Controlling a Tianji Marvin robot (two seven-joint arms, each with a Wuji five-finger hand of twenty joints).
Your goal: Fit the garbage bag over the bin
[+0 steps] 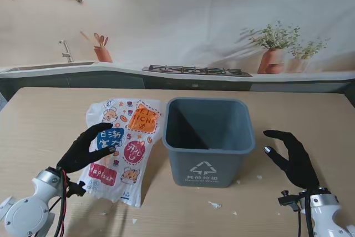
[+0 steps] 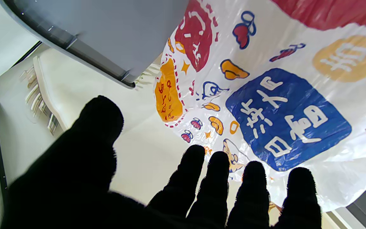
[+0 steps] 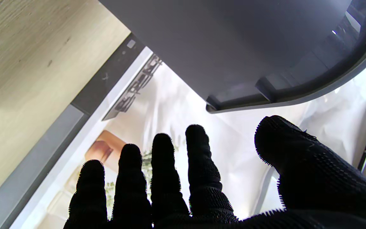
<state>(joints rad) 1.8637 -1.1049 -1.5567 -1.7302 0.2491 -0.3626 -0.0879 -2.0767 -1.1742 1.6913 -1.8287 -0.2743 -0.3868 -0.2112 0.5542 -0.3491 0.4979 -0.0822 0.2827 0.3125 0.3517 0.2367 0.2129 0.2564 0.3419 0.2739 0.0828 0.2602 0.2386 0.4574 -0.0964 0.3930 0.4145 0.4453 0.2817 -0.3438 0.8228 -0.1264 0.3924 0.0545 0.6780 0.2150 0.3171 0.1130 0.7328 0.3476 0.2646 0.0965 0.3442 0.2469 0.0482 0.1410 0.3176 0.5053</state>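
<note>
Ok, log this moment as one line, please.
stage: bag not yet fitted | garbage bag: upright on table, left of bin | left hand: open in front of bag | right hand: open, right of bin

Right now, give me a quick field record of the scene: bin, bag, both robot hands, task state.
bin: grey bin, upright on the table, open top, nothing visible inside, no bag on it
bag: printed garbage bag, standing upright on the table, left of the bin, one edge beside the bin wall
left robot hand: left hand in front of the bag, fingers spread, holding nothing; contact with the bag unclear
right robot hand: right hand right of the bin, fingers apart, clear of the bin
task state: bag not yet lifted or opened
</note>
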